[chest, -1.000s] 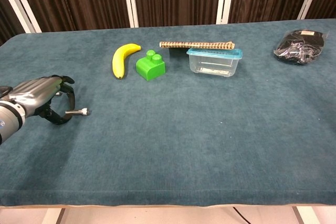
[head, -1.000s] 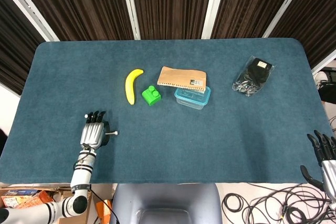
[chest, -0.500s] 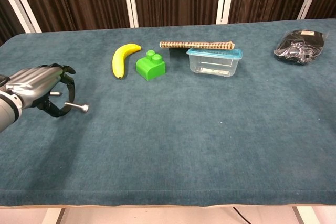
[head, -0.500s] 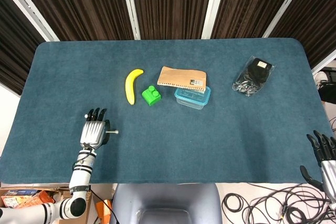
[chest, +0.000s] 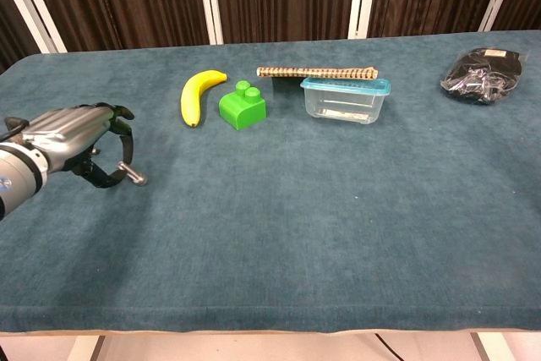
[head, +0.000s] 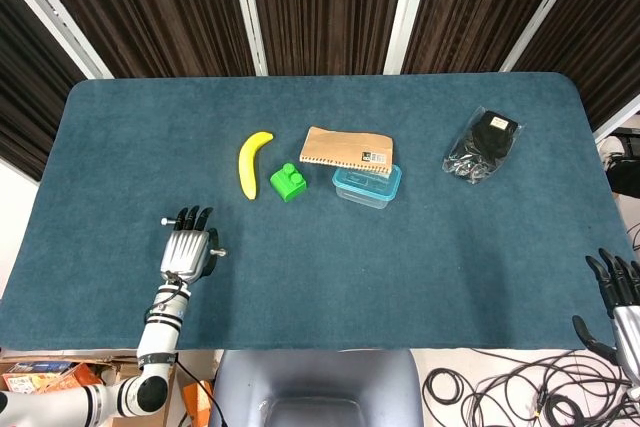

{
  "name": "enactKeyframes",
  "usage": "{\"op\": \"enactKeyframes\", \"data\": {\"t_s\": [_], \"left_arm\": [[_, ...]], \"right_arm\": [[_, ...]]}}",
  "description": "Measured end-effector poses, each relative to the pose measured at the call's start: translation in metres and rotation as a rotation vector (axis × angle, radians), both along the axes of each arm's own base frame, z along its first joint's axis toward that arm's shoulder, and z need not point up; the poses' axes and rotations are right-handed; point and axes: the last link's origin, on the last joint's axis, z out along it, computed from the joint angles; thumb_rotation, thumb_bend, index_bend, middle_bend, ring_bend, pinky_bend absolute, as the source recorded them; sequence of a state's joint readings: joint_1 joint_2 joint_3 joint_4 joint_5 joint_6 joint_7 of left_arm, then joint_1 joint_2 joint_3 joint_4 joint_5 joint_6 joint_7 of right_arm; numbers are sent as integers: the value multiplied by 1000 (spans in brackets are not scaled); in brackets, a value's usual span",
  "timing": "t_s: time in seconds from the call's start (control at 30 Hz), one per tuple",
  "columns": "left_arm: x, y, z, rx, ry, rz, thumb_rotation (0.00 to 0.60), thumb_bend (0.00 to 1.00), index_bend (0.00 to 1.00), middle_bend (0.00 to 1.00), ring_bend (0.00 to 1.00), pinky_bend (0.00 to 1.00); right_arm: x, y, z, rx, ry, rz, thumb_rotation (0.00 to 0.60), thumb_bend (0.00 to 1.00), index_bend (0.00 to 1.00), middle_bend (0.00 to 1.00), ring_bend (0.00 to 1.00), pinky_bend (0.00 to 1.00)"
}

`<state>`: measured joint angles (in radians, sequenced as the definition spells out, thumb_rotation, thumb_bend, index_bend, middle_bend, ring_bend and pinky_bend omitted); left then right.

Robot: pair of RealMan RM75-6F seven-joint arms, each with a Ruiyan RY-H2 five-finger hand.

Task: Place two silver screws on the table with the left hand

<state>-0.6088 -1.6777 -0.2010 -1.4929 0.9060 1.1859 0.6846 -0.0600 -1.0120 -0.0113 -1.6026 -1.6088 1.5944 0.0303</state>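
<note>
Since a second ago the left hand (head: 187, 250) has edged a little toward the middle of the table (head: 330, 287), and the silver screw (head: 215, 252) it carries has tipped from lying level to slanting down toward the cloth.

From the head camera, the left hand sits low over the near-left part of the blue table, fingers pointing away from the robot, with the screw poking out sideways from under it. A second small silver bit (head: 163, 220) shows just by the fingertips on the outer side; it is too small to tell what it is. The right hand (head: 617, 292) hangs off the table's near-right corner, holding nothing, fingers spread. Farther in lie a banana (head: 251, 162), a green block (head: 288, 182), a notebook (head: 347, 149) resting partly on a clear plastic box (head: 366, 186), and a black bag (head: 481, 144) well to the right.

From the chest camera, the left hand (chest: 72, 137) pinches the screw (chest: 131, 172) between thumb and fingers, its head angled down close to the cloth; whether it touches cannot be told. The banana (chest: 196, 94), block (chest: 243, 105), box (chest: 344, 100), notebook (chest: 317, 72) and bag (chest: 488, 74) stand along the far side.
</note>
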Motion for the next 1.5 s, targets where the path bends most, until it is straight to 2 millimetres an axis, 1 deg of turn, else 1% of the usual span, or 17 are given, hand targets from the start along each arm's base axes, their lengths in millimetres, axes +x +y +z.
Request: {"op": "enactKeyframes", "data": {"t_s": [0.2,0.53,0.67,0.8,0.87,0.93,1.03,1.1,1.13,1.27,1.4,1.5], "left_arm": [[4,0,-4,-6,-9,-8,600,396,544,103,32,72],[8,3,-8,-9,-24,-18,600,384,472,100,33,72],[9,3,-7,-6,-31,-20,600,373,425,99,32,72],[12,2,-1,4,-51,-29,600,373,405,98,32,73],[13,3,7,24,-61,-42,600,373,399,97,33,72],[12,5,21,58,-69,-54,600,375,397,96,33,70],[3,12,46,115,-80,-47,600,387,399,95,33,63],[-5,20,61,150,-91,-21,600,392,407,95,33,62],[-9,23,64,157,-90,-8,600,388,412,95,33,60],[-33,36,62,148,-71,57,600,358,423,95,31,44],[-60,52,53,126,-47,115,600,343,442,95,23,37],[-73,61,44,119,-31,135,600,342,444,95,17,35]], "right_arm": [[0,1,1,-2,-2,1,600,289,0,0,0,34],[0,1,2,-4,-6,2,600,289,0,0,0,34],[-1,1,2,-4,-6,0,600,289,0,0,0,34],[-1,1,3,-5,-7,0,600,289,0,0,0,34],[-1,2,4,-7,-9,0,600,288,0,0,0,34],[-1,3,5,-12,-13,0,600,289,0,0,0,34],[-2,3,6,-18,-14,0,600,289,0,0,0,34],[-1,3,5,-16,-11,-1,600,289,0,0,0,34],[-1,3,5,-14,-9,-1,600,289,0,0,0,34],[-2,2,2,-10,-2,-7,600,289,0,0,0,34],[-3,0,1,-9,1,-17,600,289,0,0,0,34],[-3,0,2,-14,1,-20,600,289,0,0,0,34]]}}
